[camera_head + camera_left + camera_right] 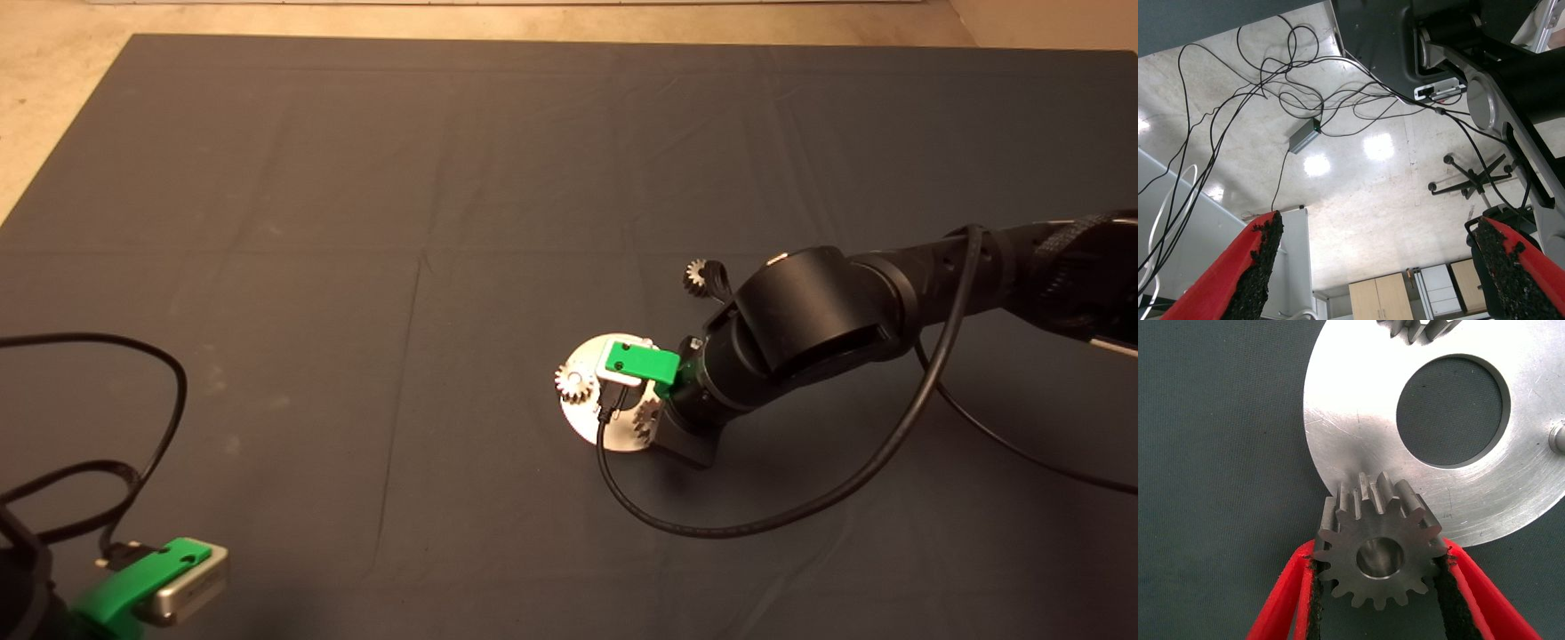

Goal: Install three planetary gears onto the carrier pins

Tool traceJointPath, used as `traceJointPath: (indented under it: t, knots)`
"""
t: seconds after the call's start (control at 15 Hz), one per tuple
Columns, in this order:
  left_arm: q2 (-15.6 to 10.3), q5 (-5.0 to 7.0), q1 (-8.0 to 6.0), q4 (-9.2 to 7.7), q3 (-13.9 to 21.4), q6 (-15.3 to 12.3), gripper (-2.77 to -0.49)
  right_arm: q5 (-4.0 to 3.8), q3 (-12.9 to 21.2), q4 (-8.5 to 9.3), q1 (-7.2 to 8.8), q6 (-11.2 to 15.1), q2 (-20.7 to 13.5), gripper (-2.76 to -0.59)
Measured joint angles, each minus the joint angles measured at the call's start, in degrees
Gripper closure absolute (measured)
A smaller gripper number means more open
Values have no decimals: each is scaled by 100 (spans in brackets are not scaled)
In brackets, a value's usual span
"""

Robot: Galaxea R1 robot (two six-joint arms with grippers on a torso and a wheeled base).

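Planetary gear [1379,547] sits pinched between right gripper [1379,587] pads over the carrier disc [1358,420]; not yet seated, so lower squarely before letting go.

You see a grey-silver gear [1379,550] between red fingers [1281,607], a shiny silver disc [1351,433], a dark slate mat [1211,453].

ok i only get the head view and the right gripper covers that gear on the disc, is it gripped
Observer: yes, the right wrist view shows the right gripper with its pads against both sides of the gear, at the disc rim.
Operator: is it on a pin
Observer: no pin end shows in its bore, so it looks not yet seated on one.
Operator: any pin free
Observer: one bare pin, right of the disc's centre hole in the right wrist view.
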Motion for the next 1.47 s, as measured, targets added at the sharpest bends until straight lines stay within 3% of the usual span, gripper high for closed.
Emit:
traceJointPath:
  t: [1.47]
  knots:
    - [-49, 0, 0, -16, 0, 3, -204, -10, -22, -79, -29, -35, 2, -99]
